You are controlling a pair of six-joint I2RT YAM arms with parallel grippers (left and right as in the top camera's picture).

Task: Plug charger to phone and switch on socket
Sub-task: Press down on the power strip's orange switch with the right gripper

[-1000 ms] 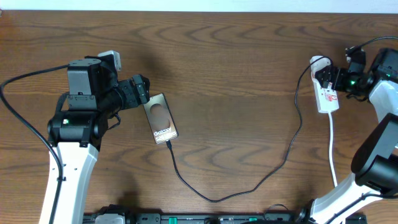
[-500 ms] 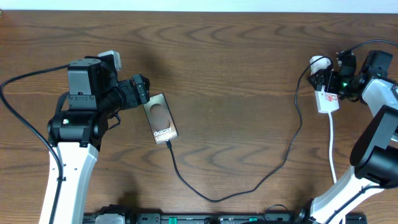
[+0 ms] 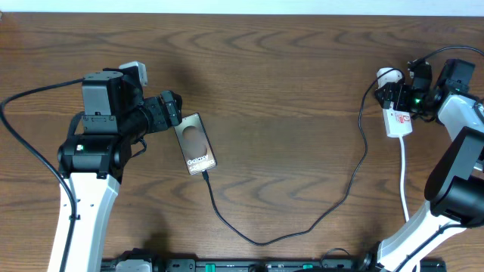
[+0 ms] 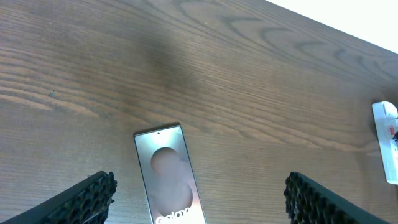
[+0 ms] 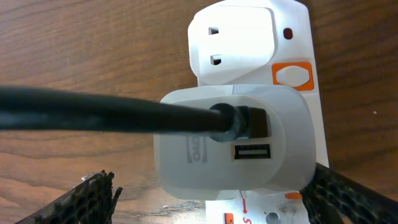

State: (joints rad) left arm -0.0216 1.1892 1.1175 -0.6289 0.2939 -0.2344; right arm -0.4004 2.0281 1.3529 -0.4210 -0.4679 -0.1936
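Observation:
The phone [image 3: 195, 143] lies screen up on the table, "Galaxy" lettering showing. It also shows in the left wrist view [image 4: 169, 180]. The charger's black cable [image 3: 261, 242] runs from the phone's near end in a loop to the white adapter [image 5: 233, 143]. The adapter sits plugged into the white socket strip [image 3: 398, 121], next to an orange switch [image 5: 291, 76]. My left gripper [image 3: 175, 113] is open and empty high above the phone's far end. My right gripper [image 3: 395, 98] is open, its fingers either side of the adapter [image 5: 211, 186].
The strip's white cord [image 3: 404, 181] runs toward the table's front edge on the right. The strip's far outlet [image 5: 233, 40] has nothing plugged in. The strip also shows at the right edge of the left wrist view [image 4: 388, 140].
My right gripper has moved left over the socket strip and adapter. The left arm, phone and cable have not moved.

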